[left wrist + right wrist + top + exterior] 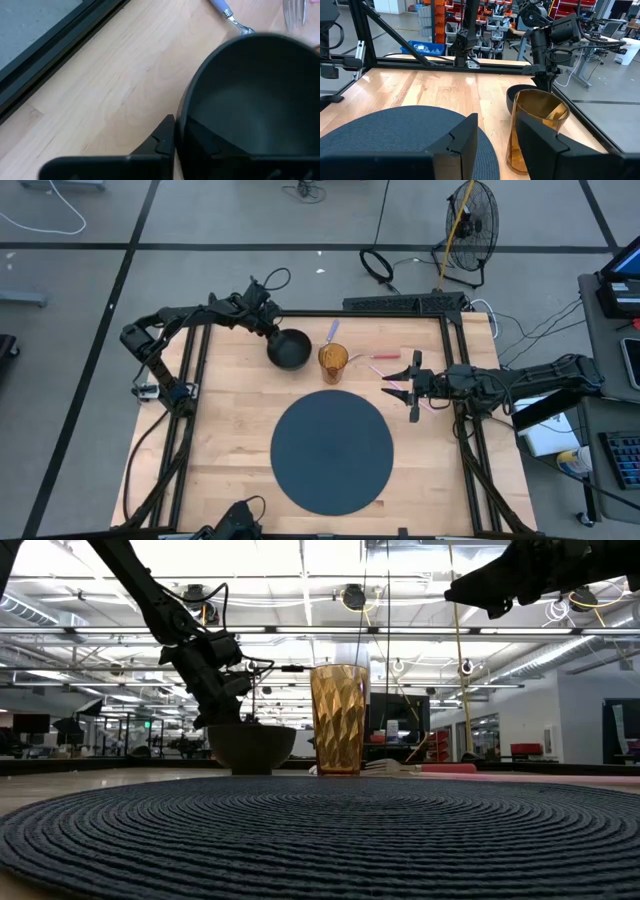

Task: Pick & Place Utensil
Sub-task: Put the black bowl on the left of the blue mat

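A black bowl [291, 349] stands on the wooden table near its far edge. An amber ribbed cup [333, 362] stands upright just right of it. My left gripper [272, 333] is at the bowl's left rim and shut on it. A lavender-handled spoon [333, 330] lies behind the cup. A pink-handled fork [386, 357] lies to the cup's right. My right gripper [405, 387] is open and hovers high above the table, right of the cup. In the right wrist view its right finger partly covers the cup [536, 131] from a distance. My left gripper [182, 127] has the bowl's rim [186, 117] on the bowl's left side. One finger [162, 137] is outside the wall and the other is inside the hollow. It comes slanting down from the table's left and far side. The bowl [251, 747] sits upright on the table.
A round dark woven placemat [332, 450] covers the table's middle and near part. Another pink utensil [398, 391] lies under my right gripper. Black frame rails [195, 380] run along the table's left, right and far edges. Bare wood lies left of the placemat.
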`<state>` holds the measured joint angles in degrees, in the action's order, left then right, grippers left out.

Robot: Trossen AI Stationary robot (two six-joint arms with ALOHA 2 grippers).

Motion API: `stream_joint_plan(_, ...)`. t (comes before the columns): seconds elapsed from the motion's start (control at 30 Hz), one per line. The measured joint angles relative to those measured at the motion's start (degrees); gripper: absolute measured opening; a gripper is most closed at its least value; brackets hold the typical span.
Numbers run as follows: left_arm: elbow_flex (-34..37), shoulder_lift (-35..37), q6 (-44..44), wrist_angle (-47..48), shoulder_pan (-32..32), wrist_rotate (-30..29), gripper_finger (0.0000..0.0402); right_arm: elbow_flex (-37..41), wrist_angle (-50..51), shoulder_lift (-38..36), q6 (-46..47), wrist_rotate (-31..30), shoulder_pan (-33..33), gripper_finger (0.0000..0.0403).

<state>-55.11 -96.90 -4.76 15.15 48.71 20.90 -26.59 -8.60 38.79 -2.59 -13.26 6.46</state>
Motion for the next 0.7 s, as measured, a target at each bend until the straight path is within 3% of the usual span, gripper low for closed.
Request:
stream_joint_plan(0.27, 0.02, 0.0, 0.03, -0.01, 0.0, 0.02, 0.0065, 0.02, 0.21, 0.0, 0.0, 0.0, 0.0, 0.013)
stream_joint_plan(0.7, 0.01, 0.0, -0.24, 0.0, -0.02, -0.11, 0.0011, 0.02, 0.33, 0.04, 0.01, 0.0, 0.01, 0.013)
